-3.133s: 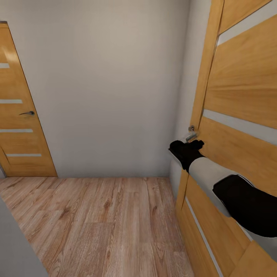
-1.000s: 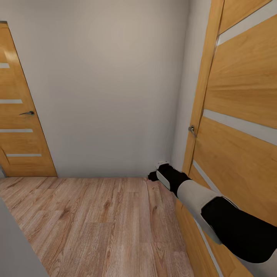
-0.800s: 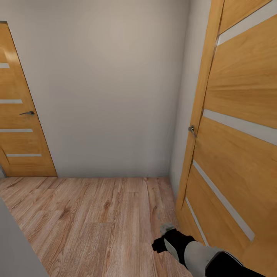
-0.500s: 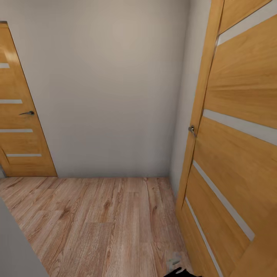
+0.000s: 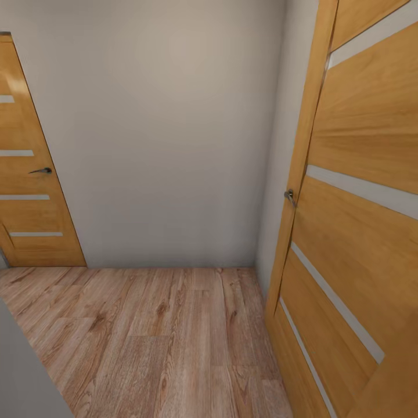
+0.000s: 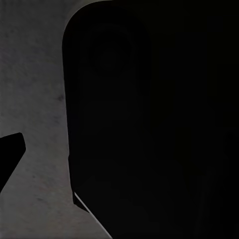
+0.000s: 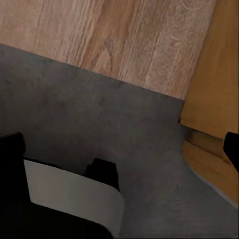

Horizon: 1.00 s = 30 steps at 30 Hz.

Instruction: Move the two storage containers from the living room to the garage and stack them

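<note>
Wood-plank flooring (image 5: pixel 157 337) fronts a grey wall (image 5: pixel 157 133) and two panelled doors (image 5: pixel 360 232). My finger state: cannot tell from either wrist view. No storage containers visible. Judgement: stiff, light bins, best gripped by opposite rim walls.

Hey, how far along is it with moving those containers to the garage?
Nothing looks done: no container appears here. The robot faces a grey wall in a room with light wood flooring, one door with a handle close on its right and another door at left. Fetching, carrying and stacking both containers all seem to remain.
</note>
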Tool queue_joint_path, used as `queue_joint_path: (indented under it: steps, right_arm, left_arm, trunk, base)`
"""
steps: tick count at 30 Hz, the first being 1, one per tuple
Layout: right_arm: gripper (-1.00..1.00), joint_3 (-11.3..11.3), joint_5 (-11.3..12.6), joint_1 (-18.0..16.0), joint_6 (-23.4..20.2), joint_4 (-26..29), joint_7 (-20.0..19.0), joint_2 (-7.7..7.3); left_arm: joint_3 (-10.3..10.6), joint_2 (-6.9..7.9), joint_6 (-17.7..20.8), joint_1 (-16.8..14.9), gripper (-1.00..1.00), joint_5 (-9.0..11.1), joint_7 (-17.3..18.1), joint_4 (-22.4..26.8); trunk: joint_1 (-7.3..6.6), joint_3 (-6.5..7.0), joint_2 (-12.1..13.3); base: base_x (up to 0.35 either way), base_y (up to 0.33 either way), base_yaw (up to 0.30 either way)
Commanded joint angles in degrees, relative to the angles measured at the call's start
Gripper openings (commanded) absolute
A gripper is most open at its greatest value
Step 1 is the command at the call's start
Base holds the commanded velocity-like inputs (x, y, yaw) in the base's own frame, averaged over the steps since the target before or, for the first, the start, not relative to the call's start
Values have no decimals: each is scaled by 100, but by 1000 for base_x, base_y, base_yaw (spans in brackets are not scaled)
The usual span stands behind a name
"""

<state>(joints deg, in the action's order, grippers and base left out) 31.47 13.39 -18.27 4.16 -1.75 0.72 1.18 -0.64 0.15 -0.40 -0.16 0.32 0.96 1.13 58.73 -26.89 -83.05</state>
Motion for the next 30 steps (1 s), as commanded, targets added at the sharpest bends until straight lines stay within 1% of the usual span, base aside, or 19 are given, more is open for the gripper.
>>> queue_joint_path:
  steps: [1,2,3,4,6,8,15,30]
  right_arm:
    - [100,46,154,76,49,-18,7,-51]
    - [100,45,196,90,51,-19,2,-66]
    - [100,45,290,116,54,-19,-9,-93]
    - [100,47,432,189,56,-19,-21,-132]
    - [100,45,547,311,62,-19,-31,-164]
    - [100,44,604,542,59,-19,-46,-175]
    - [100,43,611,654,37,-19,-55,-178]
    - [100,52,612,667,-20,-19,-28,-169]
  left_arm:
    - [-6,2,-4,-2,100,3,10,1]
    - [-6,2,-4,-2,100,3,10,1]
    - [-6,2,-4,-2,100,3,10,1]
    - [-6,2,-4,-2,100,3,10,1]
    - [-6,-3,-4,-2,100,4,10,1]
    - [-6,-6,-4,-2,100,3,10,1]
    - [-6,-7,-4,-2,100,3,10,1]
    - [-7,2,-4,-2,100,12,10,1]
  trunk:
    - [0,-5,-3]
    - [0,-5,-3]
    - [0,-5,-3]
    - [0,-5,-3]
    - [0,-5,-3]
    - [0,-5,-3]
    - [0,-5,-3]
    - [0,-5,-3]
  base:
    - [0,0,0]
    - [0,0,0]
    - [0,0,0]
    - [0,0,0]
    - [0,0,0]
    - [0,0,0]
    - [0,0,0]
    - [0,0,0]
